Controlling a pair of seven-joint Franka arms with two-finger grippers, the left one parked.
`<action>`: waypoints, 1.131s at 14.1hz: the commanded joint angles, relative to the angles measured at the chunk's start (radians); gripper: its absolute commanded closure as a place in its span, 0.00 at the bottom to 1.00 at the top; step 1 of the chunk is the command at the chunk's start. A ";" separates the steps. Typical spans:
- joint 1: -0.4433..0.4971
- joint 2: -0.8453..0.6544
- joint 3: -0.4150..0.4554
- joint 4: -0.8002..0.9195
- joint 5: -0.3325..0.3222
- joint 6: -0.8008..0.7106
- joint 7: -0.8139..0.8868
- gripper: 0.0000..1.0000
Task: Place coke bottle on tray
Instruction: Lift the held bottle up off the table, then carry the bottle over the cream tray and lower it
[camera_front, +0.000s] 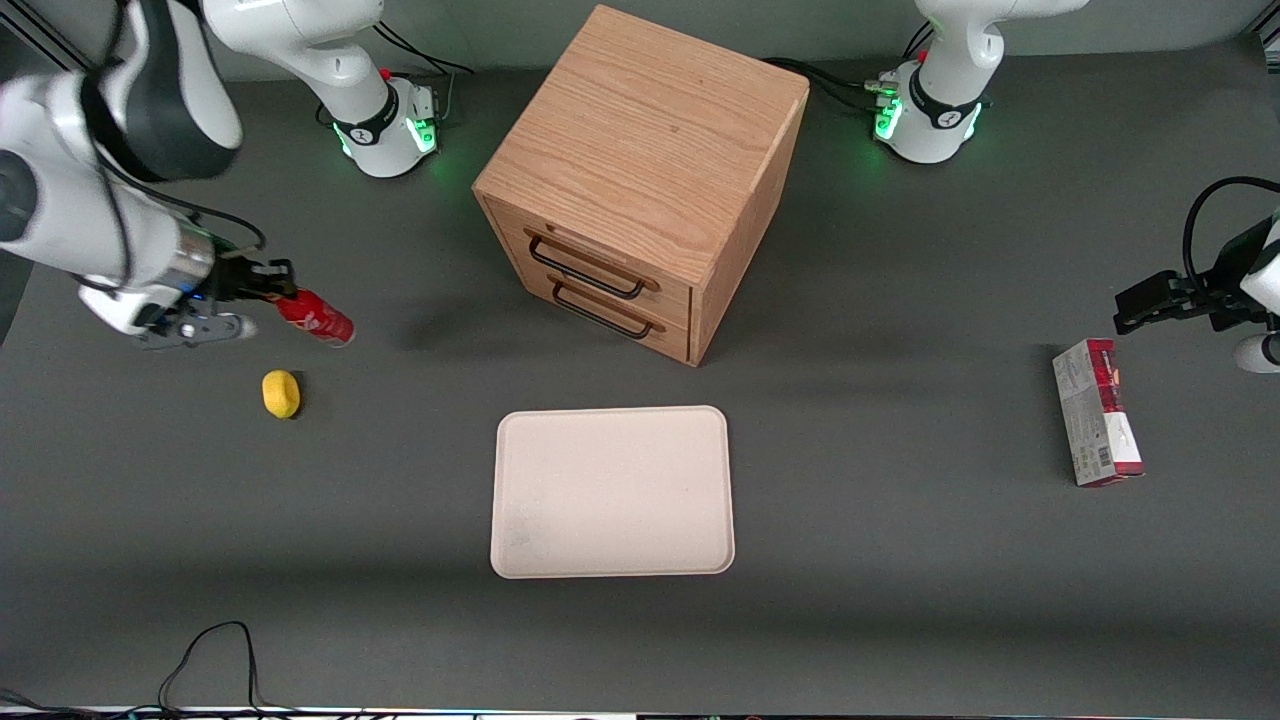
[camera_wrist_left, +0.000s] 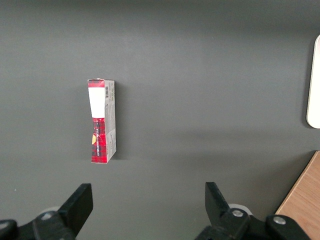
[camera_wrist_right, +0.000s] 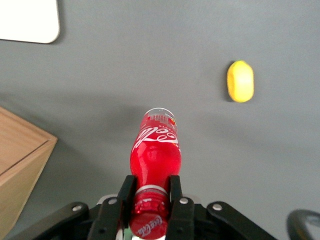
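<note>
My gripper (camera_wrist_right: 150, 200) is clamped on the neck of the coke bottle (camera_wrist_right: 154, 150), one finger on each side just below the red cap. The bottle is glossy red; white script lettering reading "Coca-Cola" runs along its body, and the same script appears on the cap. In the front view the coke bottle (camera_front: 314, 318) is tilted, base pointing down toward the table (camera_front: 900, 560), and sits in my gripper (camera_front: 270, 290) at the working arm's end of the table.

A yellow lemon (camera_front: 281, 393) lies on the table nearer the front camera than the bottle, apart from it.

The tray (camera_front: 612, 492), cream with a low raised rim, lies flat in front of the wooden drawer cabinet (camera_front: 640, 180) and holds nothing. The cabinet's two drawers with black handles are closed.

A red-and-grey carton (camera_front: 1096, 411) lies toward the parked arm's end of the table; it bears a barcode, but its printing cannot be read.
</note>
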 joint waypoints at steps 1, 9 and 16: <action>0.009 0.171 -0.004 0.318 0.006 -0.201 0.045 1.00; 0.009 0.446 0.002 0.790 0.092 -0.423 0.180 1.00; -0.002 0.647 0.081 1.027 0.114 -0.450 0.271 1.00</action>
